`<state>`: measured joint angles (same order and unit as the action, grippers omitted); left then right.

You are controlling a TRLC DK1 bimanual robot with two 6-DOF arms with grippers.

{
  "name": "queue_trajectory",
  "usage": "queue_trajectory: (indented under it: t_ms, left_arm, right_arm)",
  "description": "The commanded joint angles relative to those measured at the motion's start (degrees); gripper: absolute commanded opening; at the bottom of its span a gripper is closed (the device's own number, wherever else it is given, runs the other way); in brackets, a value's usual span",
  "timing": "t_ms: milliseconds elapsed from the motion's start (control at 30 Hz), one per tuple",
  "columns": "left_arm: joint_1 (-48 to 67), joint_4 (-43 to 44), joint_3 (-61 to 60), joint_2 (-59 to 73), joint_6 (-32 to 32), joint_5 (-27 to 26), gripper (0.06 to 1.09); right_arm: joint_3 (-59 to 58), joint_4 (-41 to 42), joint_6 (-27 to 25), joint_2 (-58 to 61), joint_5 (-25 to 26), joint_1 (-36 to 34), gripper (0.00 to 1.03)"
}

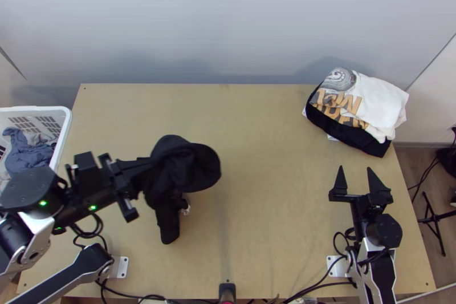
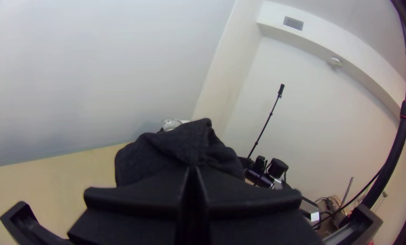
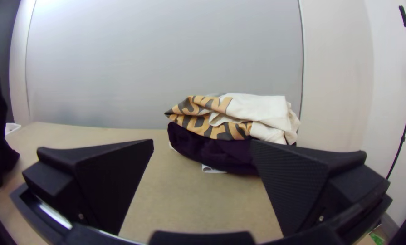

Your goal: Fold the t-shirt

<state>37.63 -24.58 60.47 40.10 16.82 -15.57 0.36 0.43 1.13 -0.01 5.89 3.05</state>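
Beside the table, a laundry basket (image 1: 67, 122) is shown from above; the black t-shirt (image 1: 185, 167) is hung, bunched, over the table's left half from the closed fingers of the raised left gripper (image 1: 142, 167), its gripped part hidden by folds; the right gripper (image 1: 355, 168) is held wide open, empty, pointed toward the stacked clothes (image 1: 382, 101), whose dark lower layer is seen side-on in the right wrist view.

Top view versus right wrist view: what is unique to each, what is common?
Top view: the left end effector, closed on the black garment, and blue-grey cloth in the basket. Right wrist view: the textured inner faces of the fingers of the right end effector, and a pole's upper end. Both: the black garment, the cloth pile, the table and the open right end effector.
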Motion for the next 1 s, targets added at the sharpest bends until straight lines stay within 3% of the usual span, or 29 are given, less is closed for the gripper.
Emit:
queue_trajectory:
  t_ms: [0, 233, 433, 533, 667, 733, 833, 967]
  left_arm:
    - [10.7, 8.8, 1.6, 3.2, 2.6, 5.7, 0.09]
    - [16.4, 18.3, 8.0, 8.4, 1.7, 13.0, 0.09]
    - [16.5, 24.9, 14.2, 13.2, 0.0, 13.3, 0.09]
    - [15.9, 25.8, 11.5, 14.0, -0.4, 13.3, 0.09]
    - [7.5, 29.4, -1.1, 13.0, -1.1, 13.1, 0.09]
    - [0.3, 29.4, -7.6, 12.9, -1.1, 11.4, 0.09]
    - [-11.2, 29.4, -15.6, 13.4, -1.2, 4.5, 0.09]
    - [-24.3, 29.1, -19.7, 16.4, -1.5, -0.2, 0.09]
  right_arm:
    - [0.0, 0.0, 0.0, 0.0, 0.0, 0.0, 0.99]
    - [0.0, 0.0, 0.0, 0.0, 0.0, 0.0, 0.99]
    - [0.1, 0.0, 0.0, 0.0, 0.0, 0.0, 0.99]
    - [0.0, 0.0, 0.0, 0.0, 0.0, 0.0, 0.99]
    - [0.0, 0.0, 0.0, 0.0, 0.0, 0.0, 0.99]
    - [0.0, 0.0, 0.0, 0.0, 0.0, 0.0, 0.99]
    - [0.0, 0.0, 0.0, 0.0, 0.0, 0.0, 0.99]
    - [0.0, 0.0, 0.0, 0.0, 0.0, 0.0, 0.99]
